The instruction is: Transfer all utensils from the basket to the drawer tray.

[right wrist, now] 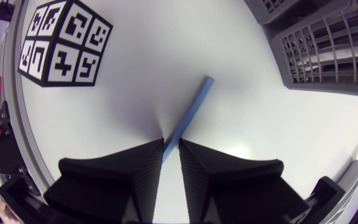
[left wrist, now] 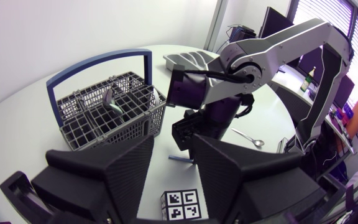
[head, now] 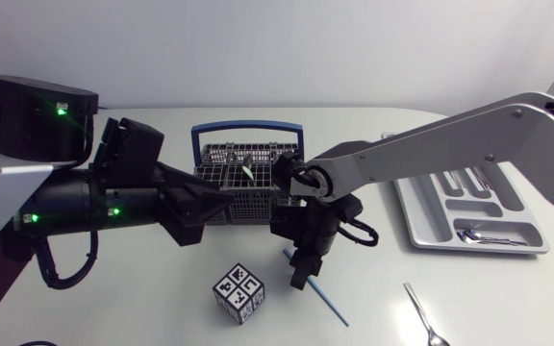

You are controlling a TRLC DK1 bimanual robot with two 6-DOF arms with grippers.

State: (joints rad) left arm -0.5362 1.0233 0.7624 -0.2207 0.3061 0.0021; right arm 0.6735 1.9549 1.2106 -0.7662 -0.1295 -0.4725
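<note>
Right tool (right wrist: 171, 144) clamped on blue stick (right wrist: 194, 106), stick on table (right wrist: 104, 124) just beside basket (head: 248, 183); left tool (left wrist: 173, 146) fingers apart, empty, close by basket; drawer tray (head: 421, 216) well apart from basket

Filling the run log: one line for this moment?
right gripper: shut on stick, on table | left gripper: open, beside basket | spoon: on table

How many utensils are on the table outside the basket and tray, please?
2: a blue utensil between the fingers of the right gripper, and a spoon lying in front of the tray. Others may be hidden.
</note>
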